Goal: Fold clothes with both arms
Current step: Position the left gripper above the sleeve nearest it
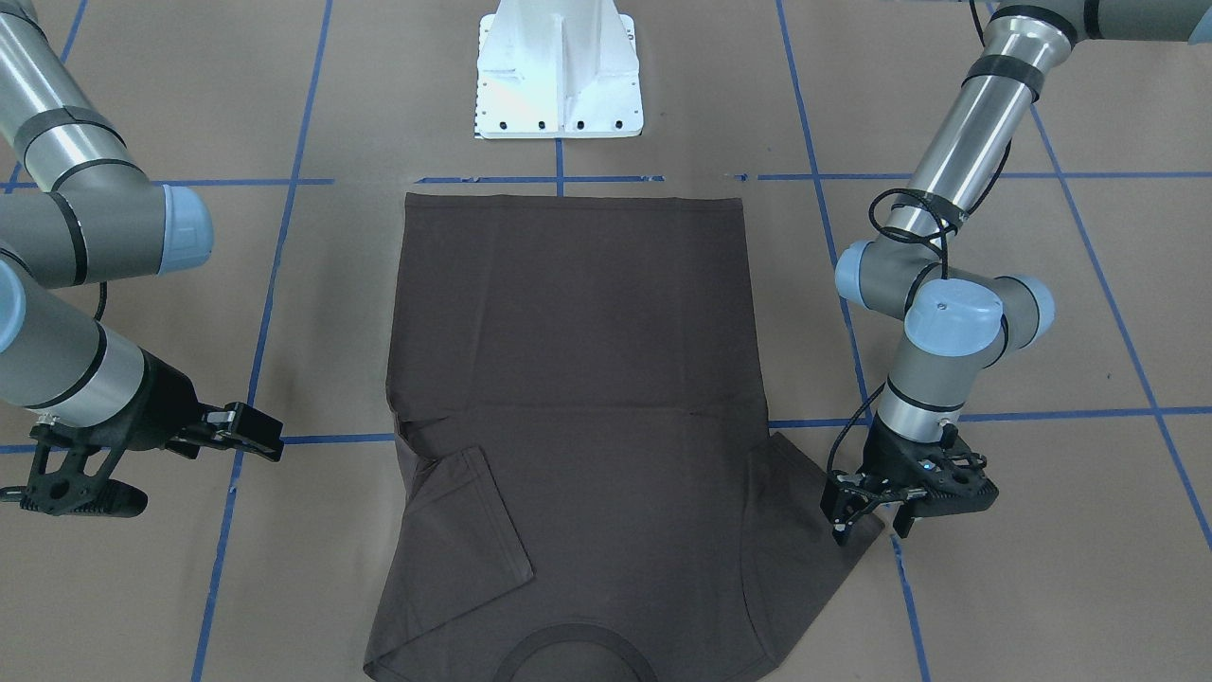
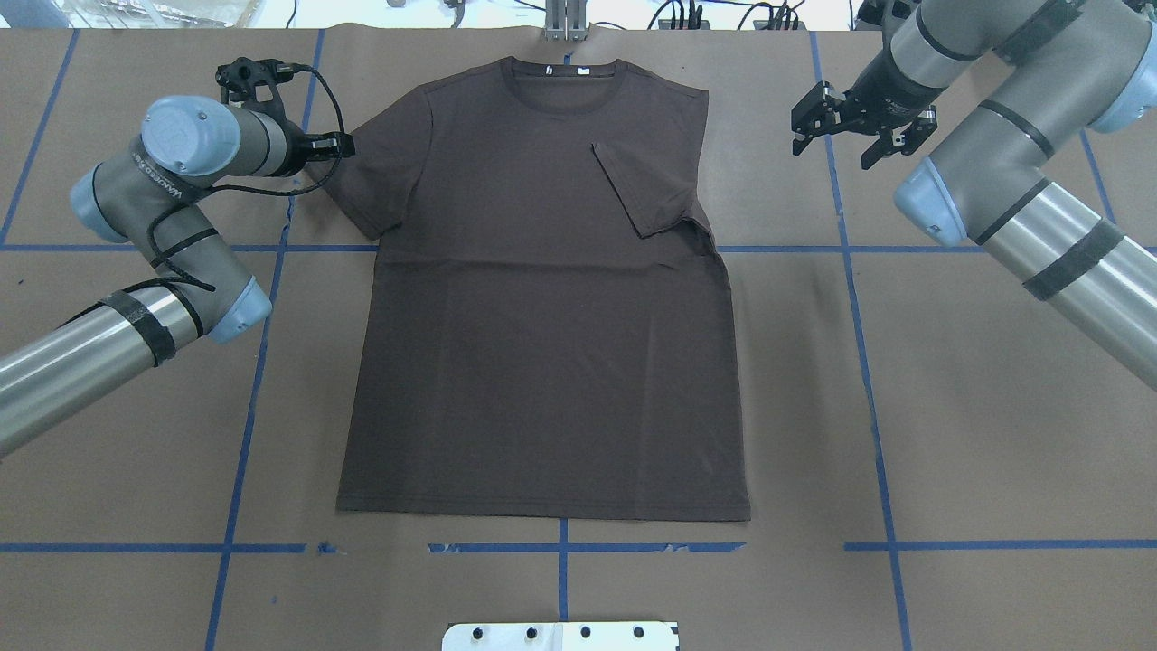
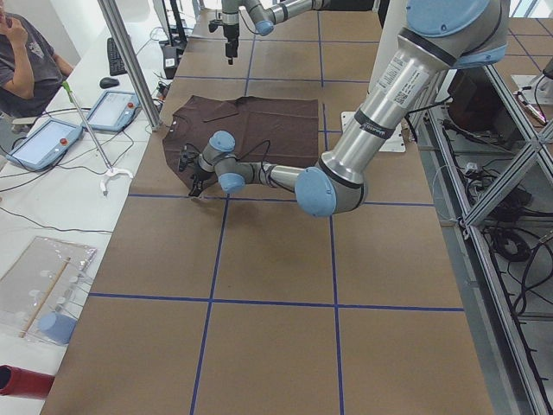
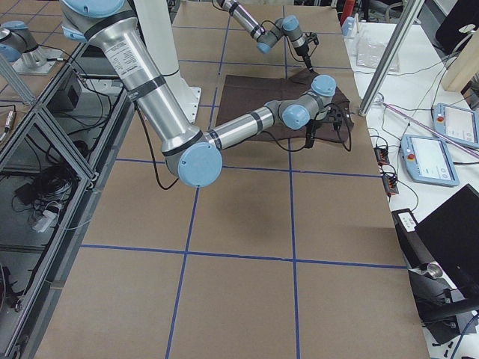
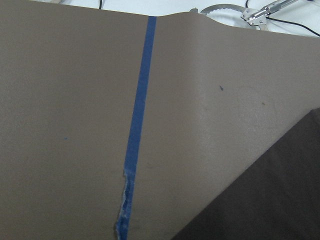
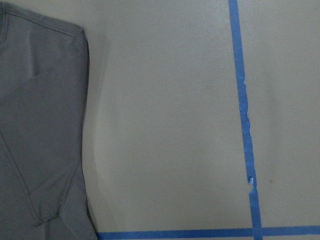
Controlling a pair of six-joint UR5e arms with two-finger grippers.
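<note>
The dark grey-brown T-shirt (image 2: 542, 344) (image 1: 578, 379) lies flat on the table, collar (image 2: 562, 77) on the far side from the robot base. One sleeve (image 2: 646, 185) (image 1: 469, 526) is folded onto the chest. The other sleeve (image 2: 375, 163) (image 1: 805, 502) lies spread out. My left gripper (image 1: 869, 523) (image 2: 339, 145) stands open, tips down at that spread sleeve's outer edge, holding nothing. My right gripper (image 2: 845, 122) (image 1: 251, 431) hangs open over bare table beside the folded side, apart from the cloth. Shirt edges show in the wrist views (image 5: 280, 200) (image 6: 35, 125).
The white pedestal base (image 1: 559, 76) (image 2: 560, 636) stands at the shirt's hem side. Blue tape lines (image 2: 859, 316) grid the brown tabletop. Beyond the collar end stand a metal pole (image 3: 130, 60), control tablets (image 3: 47, 143) and a seated person (image 3: 26, 52).
</note>
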